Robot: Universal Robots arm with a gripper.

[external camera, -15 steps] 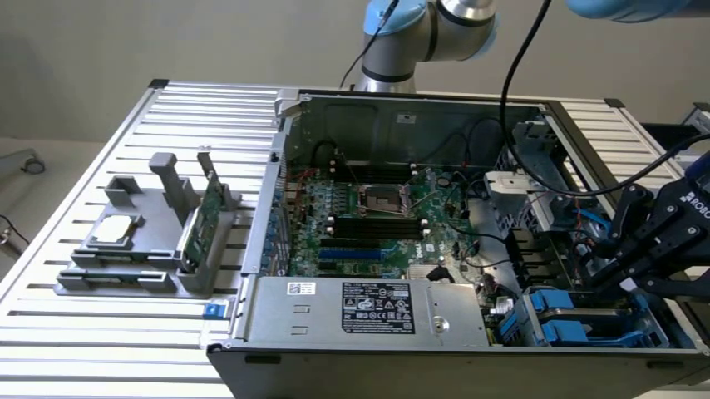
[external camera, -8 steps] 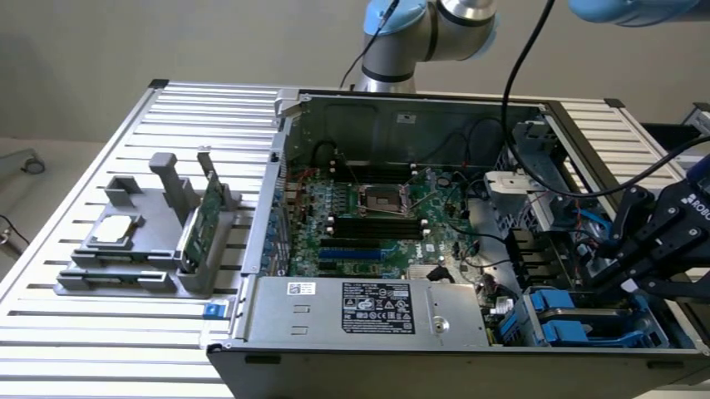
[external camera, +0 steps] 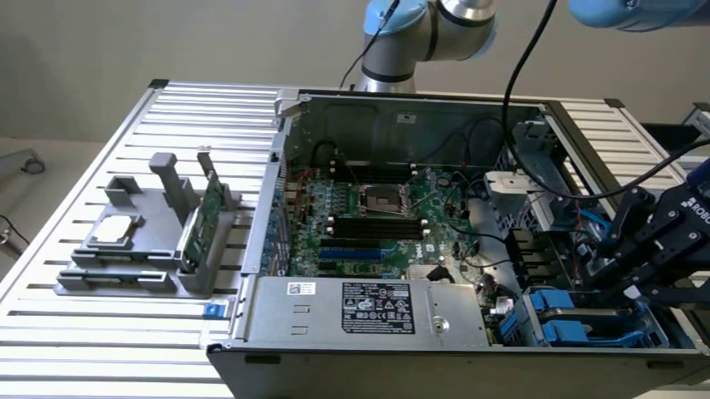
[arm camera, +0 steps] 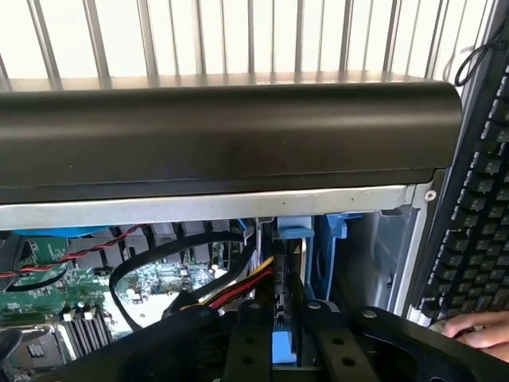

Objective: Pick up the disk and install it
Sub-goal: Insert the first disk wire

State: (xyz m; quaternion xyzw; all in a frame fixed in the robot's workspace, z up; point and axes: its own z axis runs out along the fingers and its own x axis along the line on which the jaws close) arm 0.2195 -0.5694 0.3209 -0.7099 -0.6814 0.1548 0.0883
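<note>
The disk stands on edge inside the drive bay of the open computer case, and its blue carrier shows at the top. My black gripper sits over the disk's near edge, with the disk in the gap between its two sides. I cannot tell whether it is pressing on the carrier. In the exterior view my gripper hangs low over the drive bay at the case's right end. Blue carriers sit just below it there.
Red, yellow and black cables run close beside the disk. The motherboard and power supply lie at the exterior view's left of the bay. A grey holder carries a chip and a green card. A hand rests by a keyboard.
</note>
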